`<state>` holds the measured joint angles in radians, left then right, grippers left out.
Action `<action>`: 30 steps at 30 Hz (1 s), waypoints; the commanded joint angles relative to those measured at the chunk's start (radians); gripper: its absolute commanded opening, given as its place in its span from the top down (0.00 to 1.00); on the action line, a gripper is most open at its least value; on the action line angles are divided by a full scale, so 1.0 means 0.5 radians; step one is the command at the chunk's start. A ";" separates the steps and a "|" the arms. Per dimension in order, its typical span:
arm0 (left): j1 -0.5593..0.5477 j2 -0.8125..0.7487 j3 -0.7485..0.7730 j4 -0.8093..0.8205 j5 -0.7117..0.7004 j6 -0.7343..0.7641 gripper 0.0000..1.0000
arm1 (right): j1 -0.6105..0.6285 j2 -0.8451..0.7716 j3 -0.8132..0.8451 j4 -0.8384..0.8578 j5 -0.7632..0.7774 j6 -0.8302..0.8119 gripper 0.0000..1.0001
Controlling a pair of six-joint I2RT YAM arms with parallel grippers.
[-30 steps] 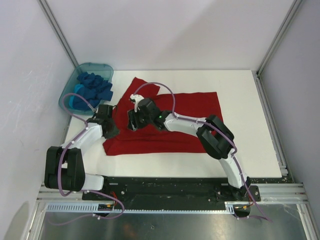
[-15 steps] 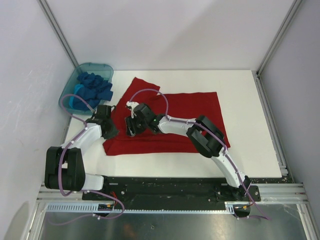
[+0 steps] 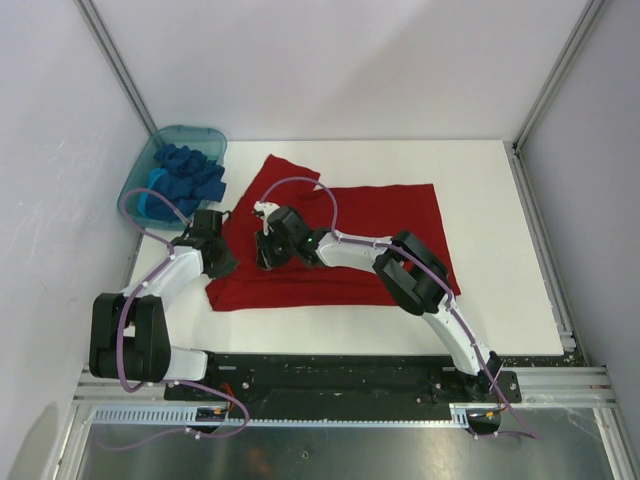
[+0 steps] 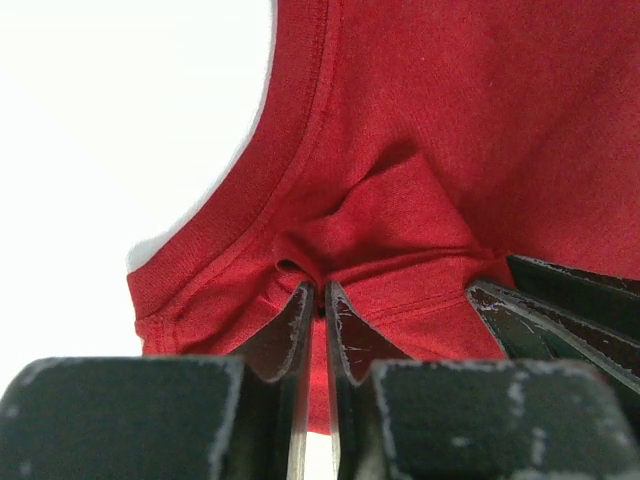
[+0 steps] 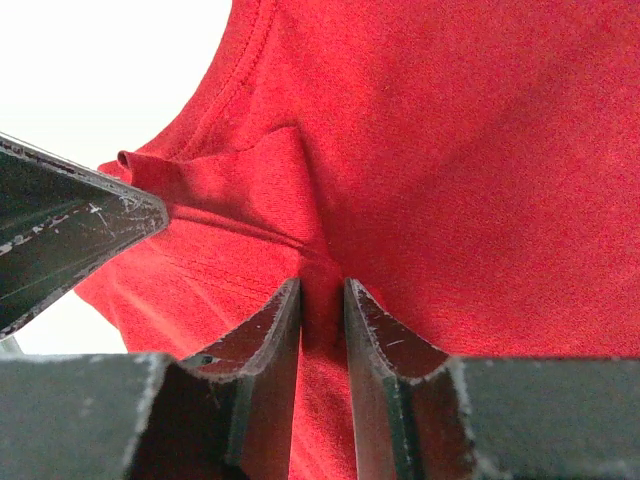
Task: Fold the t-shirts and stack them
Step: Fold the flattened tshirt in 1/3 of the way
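A large red t-shirt (image 3: 350, 235) lies spread on the white table, one sleeve pointing to the back left. My left gripper (image 3: 222, 263) sits at the shirt's left edge near the sleeve hem. In the left wrist view, the left gripper (image 4: 320, 291) is shut on a small raised fold of red cloth. My right gripper (image 3: 266, 257) stands just to its right. In the right wrist view, the right gripper (image 5: 322, 286) is part open around a ridge of the same shirt. Blue t-shirts (image 3: 190, 172) lie crumpled in a tub.
The translucent teal tub (image 3: 190, 131) stands at the back left corner, close to the left arm. Bare white table (image 3: 480, 180) lies right of the shirt and behind it. Metal frame posts run up both back corners.
My right gripper has come down a little. Both pairs of jaws have narrowed onto folds of the red cloth.
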<state>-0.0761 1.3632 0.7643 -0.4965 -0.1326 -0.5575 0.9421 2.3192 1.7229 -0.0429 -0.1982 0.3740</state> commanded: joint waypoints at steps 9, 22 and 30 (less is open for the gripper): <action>0.016 -0.052 0.042 0.029 0.014 0.032 0.94 | -0.023 -0.133 0.004 0.059 0.131 0.036 0.72; 0.017 0.001 0.170 0.029 0.045 0.029 0.98 | -0.036 -0.196 -0.044 0.129 0.232 0.055 0.73; 0.013 0.121 0.336 0.047 0.029 0.027 0.99 | -0.040 -0.248 -0.055 0.100 0.471 0.058 0.85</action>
<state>-0.0761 1.3968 0.8585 -0.4953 -0.1188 -0.5575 0.9272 2.2791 1.6985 -0.0204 -0.0650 0.3977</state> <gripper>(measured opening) 0.017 0.173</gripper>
